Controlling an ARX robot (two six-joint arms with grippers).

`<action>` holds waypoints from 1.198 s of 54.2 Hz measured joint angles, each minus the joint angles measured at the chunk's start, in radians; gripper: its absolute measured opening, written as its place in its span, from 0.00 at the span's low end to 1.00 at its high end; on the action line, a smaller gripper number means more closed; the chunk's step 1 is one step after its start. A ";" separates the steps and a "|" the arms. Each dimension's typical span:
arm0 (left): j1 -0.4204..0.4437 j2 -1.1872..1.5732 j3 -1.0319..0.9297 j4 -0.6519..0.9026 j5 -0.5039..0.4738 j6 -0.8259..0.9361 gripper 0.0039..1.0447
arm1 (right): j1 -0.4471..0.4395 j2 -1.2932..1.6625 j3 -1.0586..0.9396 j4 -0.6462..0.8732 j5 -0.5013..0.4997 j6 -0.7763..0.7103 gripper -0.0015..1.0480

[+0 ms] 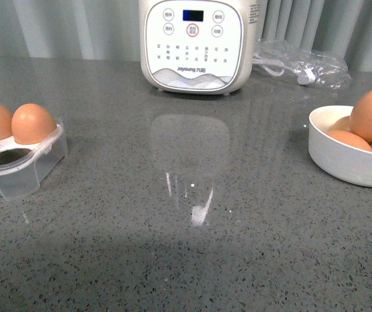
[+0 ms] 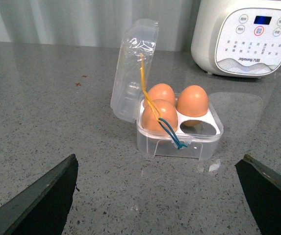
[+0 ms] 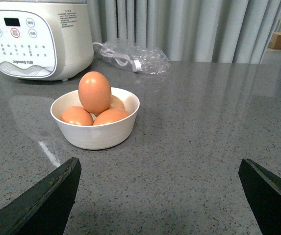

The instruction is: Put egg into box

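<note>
Two sets of fingers wait apart: the left fingers (image 2: 47,196) and right fingers (image 3: 47,196) are spread wide, gripping nothing, above a grey speckled surface (image 1: 192,247).

Ahead of the left fingers sits the clear box (image 2: 179,144), lid (image 2: 133,68) raised, with three brown eggs (image 2: 192,100) in its cups and one open cup (image 2: 202,128). The egg (image 3: 94,92) stands atop other eggs in a white bowl (image 3: 96,134) ahead of the right fingers, well apart from the box. A white cooker (image 1: 192,45) stands behind, with a clear bag (image 1: 302,62) beside it.
</note>
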 joint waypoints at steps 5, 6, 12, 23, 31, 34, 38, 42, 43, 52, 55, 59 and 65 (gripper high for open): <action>0.000 0.000 0.000 0.000 0.000 0.000 0.94 | 0.000 0.000 0.000 0.000 0.000 0.000 0.93; 0.000 0.000 0.000 0.000 0.000 0.000 0.94 | 0.000 0.000 0.000 0.000 0.000 0.000 0.93; 0.000 0.000 0.000 0.000 0.000 0.000 0.94 | 0.000 0.000 0.000 0.000 0.000 0.000 0.93; 0.000 0.000 0.000 0.000 0.000 0.000 0.94 | 0.000 0.000 0.000 0.000 0.000 0.000 0.93; 0.000 0.000 0.000 0.000 0.000 0.000 0.94 | 0.042 0.103 0.019 0.087 0.161 -0.018 0.93; 0.000 0.000 0.000 0.000 0.000 0.000 0.94 | 0.032 0.193 0.050 0.179 0.129 -0.019 0.93; 0.000 0.000 0.000 0.000 0.000 0.000 0.94 | 0.000 0.324 0.093 0.314 0.064 -0.018 0.93; 0.000 0.000 0.000 0.000 0.000 0.000 0.94 | -0.032 0.441 0.137 0.413 0.014 -0.011 0.93; 0.000 0.000 0.000 0.000 0.000 0.000 0.94 | -0.040 0.477 0.151 0.441 0.002 -0.009 0.93; 0.000 0.000 0.000 0.000 0.000 0.000 0.94 | -0.078 0.746 0.280 0.568 -0.067 0.033 0.93; 0.000 0.000 0.000 0.000 0.000 0.000 0.94 | -0.077 0.839 0.333 0.583 -0.065 0.042 0.93; 0.000 0.000 0.000 0.000 0.000 0.000 0.94 | -0.067 0.941 0.395 0.585 -0.079 0.048 0.93; 0.000 0.000 0.000 0.000 0.000 0.000 0.94 | -0.030 1.080 0.497 0.544 -0.084 0.053 0.93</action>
